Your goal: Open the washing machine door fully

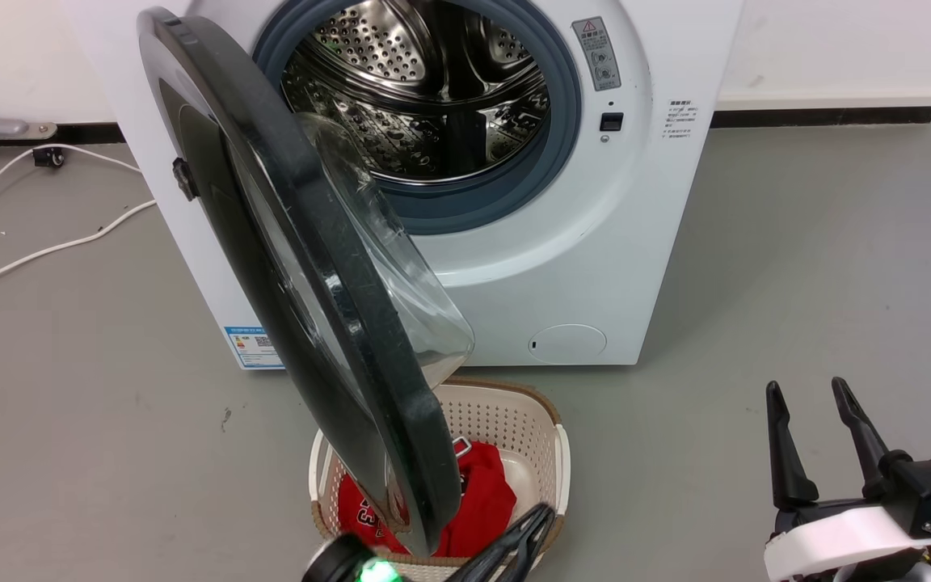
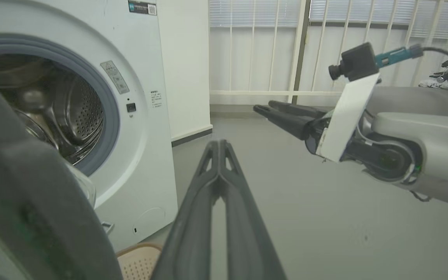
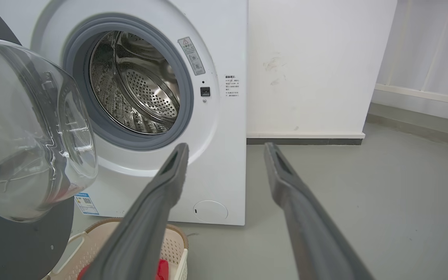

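Nearest, the left gripper has its two fingers pressed together on nothing, above the near rim of the laundry basket, with a red garment just to its left. The washing machine door stands swung out, its lower edge just left of that gripper and apart from it. The right gripper, fingers spread and empty, sits well right of the door. Beyond both, the steel drum lies exposed.

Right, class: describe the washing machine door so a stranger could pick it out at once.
Start at the white washing machine. Swung out from its left side, above the cream laundry basket, is the washing machine door: large, round, black, with a bulging clear glass bowl at its centre.
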Robot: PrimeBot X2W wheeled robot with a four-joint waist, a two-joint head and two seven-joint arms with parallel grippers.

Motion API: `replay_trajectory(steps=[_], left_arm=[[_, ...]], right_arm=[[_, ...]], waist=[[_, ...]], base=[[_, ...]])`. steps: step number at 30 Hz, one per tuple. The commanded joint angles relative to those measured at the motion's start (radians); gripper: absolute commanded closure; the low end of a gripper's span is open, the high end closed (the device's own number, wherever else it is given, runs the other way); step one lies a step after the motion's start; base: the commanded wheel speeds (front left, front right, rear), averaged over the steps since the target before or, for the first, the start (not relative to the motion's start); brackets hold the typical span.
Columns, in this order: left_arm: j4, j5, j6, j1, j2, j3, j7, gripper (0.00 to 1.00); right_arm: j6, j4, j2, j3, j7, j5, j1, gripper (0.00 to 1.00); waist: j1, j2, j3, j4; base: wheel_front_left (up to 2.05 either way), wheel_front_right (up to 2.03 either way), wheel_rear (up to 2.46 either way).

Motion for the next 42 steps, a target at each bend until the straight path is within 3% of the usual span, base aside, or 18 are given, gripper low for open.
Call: replay_trajectory(steps=[1,9,21,42], left_arm=[[0.029,-0.007,0.0,0.015,0.003,-0.004,-0.002,1.0],[0.193,-0.006,0.053,-0.03,-0.043,0.031,-0.004,1.0],[0.297,0.015,0.091,-0.151,-0.14,0.075,-0.003,1.0],[0.309,-0.006,0.14,-0.008,-0.132,0.2,-0.003,1.0]], right_arm=[[0.0,0.003,0.001,0.002,-0.003,0.002,-0.006,0.0],[0.0,0.019,0.001,0.006,-0.003,0.013,-0.005,0.0],[0.0,0.044,0.001,0.029,-0.003,0.031,-0.016,0.0],[0.0,0.076,0.001,0.041,-0.003,0.051,-0.017,0.0]], waist=[[0.0,0.0,0.0,0.0],[0.0,0.0,0.002,0.003],[0.0,0.0,0.005,-0.009],[0.0,0.0,0.003,0.006]], base=[[0.0,0.0,0.0],[0.0,0.0,0.0],[0.0,0.0,0.0],[0.0,0.0,0.0]])
